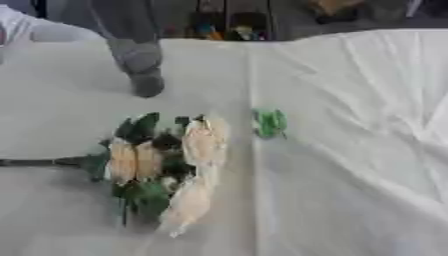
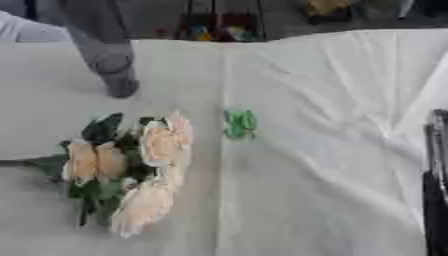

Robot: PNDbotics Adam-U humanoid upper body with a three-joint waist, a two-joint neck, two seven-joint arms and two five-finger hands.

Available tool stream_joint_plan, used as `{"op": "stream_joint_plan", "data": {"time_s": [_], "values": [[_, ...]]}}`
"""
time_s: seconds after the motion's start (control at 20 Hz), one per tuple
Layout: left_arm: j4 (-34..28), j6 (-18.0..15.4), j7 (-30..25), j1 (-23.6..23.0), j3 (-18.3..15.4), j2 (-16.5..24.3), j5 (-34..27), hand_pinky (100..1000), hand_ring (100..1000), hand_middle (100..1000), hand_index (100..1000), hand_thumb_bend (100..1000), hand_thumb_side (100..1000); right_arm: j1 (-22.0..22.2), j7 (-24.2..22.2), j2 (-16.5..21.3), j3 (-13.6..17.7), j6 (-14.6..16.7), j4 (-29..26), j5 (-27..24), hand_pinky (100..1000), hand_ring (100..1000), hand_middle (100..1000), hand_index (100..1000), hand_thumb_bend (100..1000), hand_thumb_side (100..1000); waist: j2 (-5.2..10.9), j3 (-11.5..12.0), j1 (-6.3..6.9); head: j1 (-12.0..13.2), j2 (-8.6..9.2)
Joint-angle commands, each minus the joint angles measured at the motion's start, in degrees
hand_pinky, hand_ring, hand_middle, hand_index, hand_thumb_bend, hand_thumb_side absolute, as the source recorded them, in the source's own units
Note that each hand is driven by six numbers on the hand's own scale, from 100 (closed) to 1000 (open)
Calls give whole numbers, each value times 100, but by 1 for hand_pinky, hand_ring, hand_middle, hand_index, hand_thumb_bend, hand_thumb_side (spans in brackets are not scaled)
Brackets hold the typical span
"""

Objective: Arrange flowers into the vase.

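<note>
A bunch of cream-peach roses (image 1: pixel 175 160) with dark green leaves lies flat on the white tablecloth, left of centre. Its dark stems (image 1: pixel 35 162) run out past the left edge. A tall grey shape that looks like the vase (image 1: pixel 140 65) stands at the far left, narrowing to a dark foot on the cloth, apart from the flowers. A small loose green leaf piece (image 1: pixel 269 122) lies just right of the bunch. A black part of my right hand (image 2: pixel 435 195) shows only at the right edge of the right eye view, away from the flowers. My left hand shows in no view.
The white tablecloth (image 1: pixel 350 150) is creased, with a fold line running down the middle. Beyond the far table edge sit dark clutter and colourful items (image 1: pixel 227 25). A pale object (image 1: pixel 35 30) sits at the far left corner.
</note>
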State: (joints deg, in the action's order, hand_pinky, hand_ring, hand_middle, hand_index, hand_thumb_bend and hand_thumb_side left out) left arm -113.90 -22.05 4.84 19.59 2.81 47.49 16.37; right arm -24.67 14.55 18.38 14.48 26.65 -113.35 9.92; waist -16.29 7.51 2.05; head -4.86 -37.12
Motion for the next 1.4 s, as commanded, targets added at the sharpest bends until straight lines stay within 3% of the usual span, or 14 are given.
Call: {"op": "stream_joint_plan", "data": {"time_s": [0.05, 0.25, 0.35, 0.65, 0.75, 0.95, 1.1, 1.4], "values": [[-69, 474, -298, 108, -200, 305, 440, 842, 962, 1000, 1000, 100, 752, -31, -32, 134, 12, 1, -124, -65, 542, 763, 583, 788, 100, 861, 91, 13, -5, -21, 6], [-69, 1164, -1352, 212, -93, 429, 1464, 895, 1000, 1000, 1000, 100, 791, -30, -53, 130, -3, 4, -124, -91, 542, 763, 583, 788, 100, 859, 105, -4, -20, -21, 11], [-69, 1308, -1891, 275, -16, 477, 1810, 905, 1000, 1000, 1000, 100, 822, -28, -62, 130, -12, 12, -124, -106, 542, 763, 583, 788, 100, 860, 115, -13, -29, -9, 17], [-69, 1622, -3161, 439, 120, 583, 2209, 928, 1000, 1000, 1000, 100, 798, -29, -93, 131, -36, 26, -124, -145, 542, 763, 582, 788, 100, 851, 122, -19, -52, 14, 52], [-69, 1682, -3454, 467, 141, 592, 2226, 931, 1000, 1000, 1000, 100, 826, -31, -105, 131, -41, 30, -124, -153, 542, 763, 582, 788, 100, 859, 119, -21, -60, 17, 62], [-69, 1691, -3916, 484, 183, 613, 2203, 938, 1000, 1000, 1000, 183, 872, -33, -124, 131, -46, 30, -124, -164, 542, 764, 581, 788, 100, 858, 111, -20, -72, 31, 92], [-69, 1590, -4224, 484, 229, 636, 2222, 953, 1000, 1000, 1000, 310, 933, -35, -142, 130, -53, 36, -124, -174, 542, 764, 580, 786, 100, 858, 107, -19, -78, 33, 114], [-69, 1470, -4543, 526, 272, 668, 2372, 967, 1000, 1000, 1000, 431, 971, -32, -173, 129, -64, 38, -124, -193, 542, 764, 578, 784, 100, 858, 98, -23, -86, 51, 143]]}}
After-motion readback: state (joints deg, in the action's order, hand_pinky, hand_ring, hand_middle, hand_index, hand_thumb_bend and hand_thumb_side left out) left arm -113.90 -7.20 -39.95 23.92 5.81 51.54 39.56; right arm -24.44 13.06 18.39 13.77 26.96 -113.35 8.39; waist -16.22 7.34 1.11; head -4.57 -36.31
